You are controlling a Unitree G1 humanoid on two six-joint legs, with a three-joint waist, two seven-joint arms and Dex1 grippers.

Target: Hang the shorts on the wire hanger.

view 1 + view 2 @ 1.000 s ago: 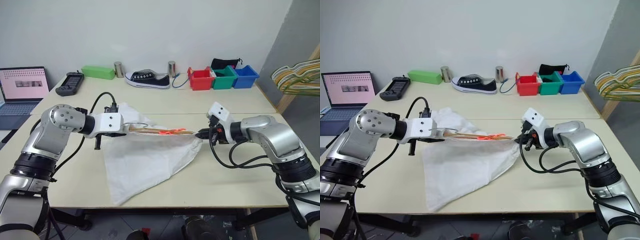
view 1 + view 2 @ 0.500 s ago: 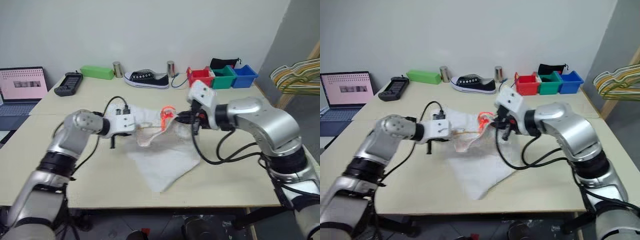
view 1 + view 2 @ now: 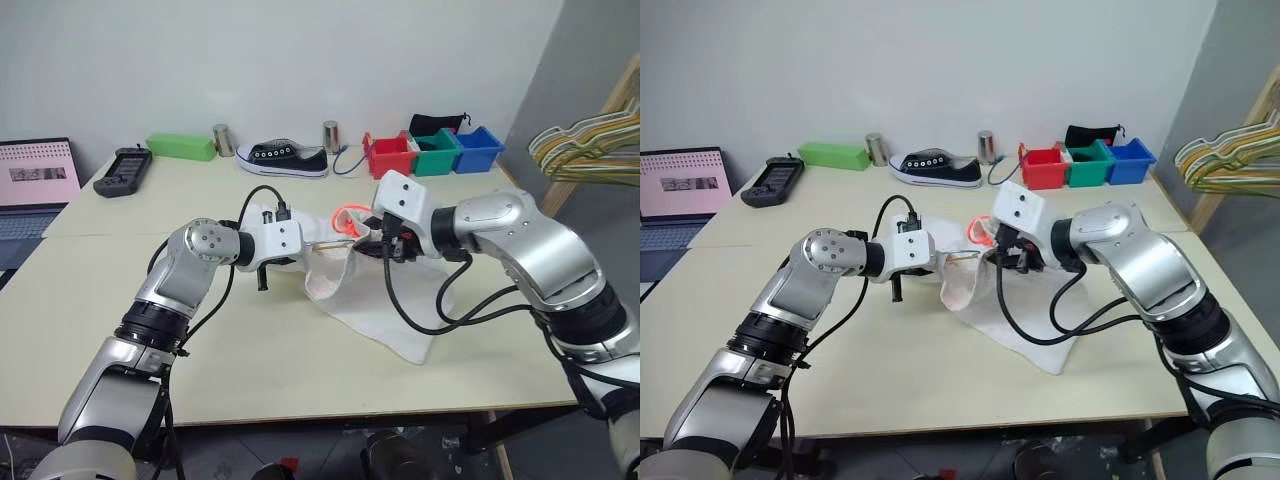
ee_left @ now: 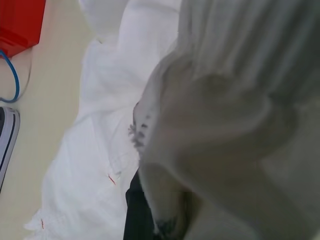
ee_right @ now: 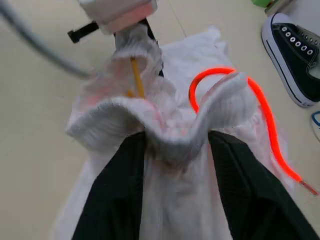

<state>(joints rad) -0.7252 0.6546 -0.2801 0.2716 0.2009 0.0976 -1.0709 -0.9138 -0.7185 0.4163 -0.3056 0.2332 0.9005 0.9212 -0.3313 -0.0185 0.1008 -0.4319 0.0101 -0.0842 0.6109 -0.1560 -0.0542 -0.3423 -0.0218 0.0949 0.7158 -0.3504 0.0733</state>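
Counter [image 3: 250,360]: pale surface carrying every item below.
Shorts [image 3: 385,315]: white fabric, the lower part trailing on the counter toward its near edge, the gathered waistband lifted between the two grippers.
Left arm: elbow bent, forearm reaching in across the counter toward the shorts.
Left gripper [image 3: 300,243]: at the waistband's left end; fingers closed on the wire hanger and the fabric bunched over it.
Wire hanger [image 5: 136,77]: thin yellow rod inside the raised waistband, mostly covered by cloth.
Right arm: raised, wrist turned inward toward the shorts.
Right gripper [image 5: 175,165]: black fingers [image 5: 117,195] spread apart, waistband cloth lying between them.
Drawstring [image 5: 225,80]: orange cord looping out of the waistband.
Shoe [image 3: 282,158]: black-and-white, beyond the shorts, near the wall.
Bins [image 3: 432,152]: red, green, blue, beyond the shorts.
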